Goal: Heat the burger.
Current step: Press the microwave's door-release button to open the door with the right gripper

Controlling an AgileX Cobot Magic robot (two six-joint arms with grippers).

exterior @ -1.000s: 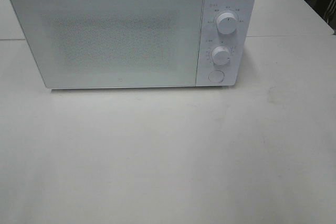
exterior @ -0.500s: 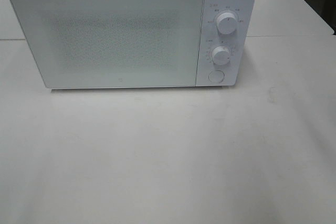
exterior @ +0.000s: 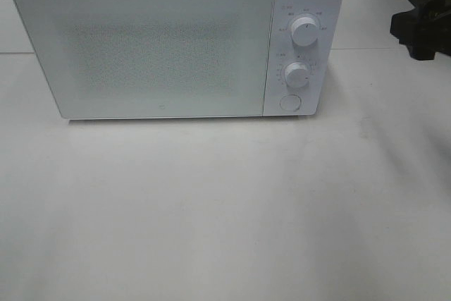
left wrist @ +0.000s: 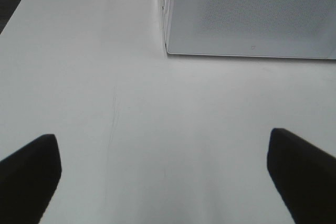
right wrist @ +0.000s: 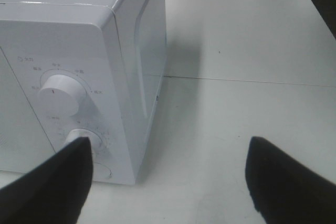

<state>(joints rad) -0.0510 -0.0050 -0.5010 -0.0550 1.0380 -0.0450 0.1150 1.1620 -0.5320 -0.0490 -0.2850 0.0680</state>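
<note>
The burger is out of view in every frame. A white microwave [exterior: 141, 47] stands at the back of the table with its door shut. Its two knobs, the upper knob [exterior: 304, 31] and the lower knob [exterior: 297, 74], sit above a round button [exterior: 289, 102]. My right arm [exterior: 423, 29] shows as a dark shape at the right edge, level with the control panel. The right gripper [right wrist: 168, 182] is open and empty, facing the microwave's [right wrist: 79, 40] right front corner. The left gripper [left wrist: 163, 171] is open and empty over bare table, facing the microwave's [left wrist: 252, 14] lower left corner.
The white table [exterior: 225, 209] stretches in front of the microwave. A seam between table panels [right wrist: 241, 81] runs behind the microwave's right side. The table's far right edge [exterior: 423, 5] meets dark floor.
My right arm has come into the exterior high view at the right edge, where nothing showed before. The microwave has not moved.
</note>
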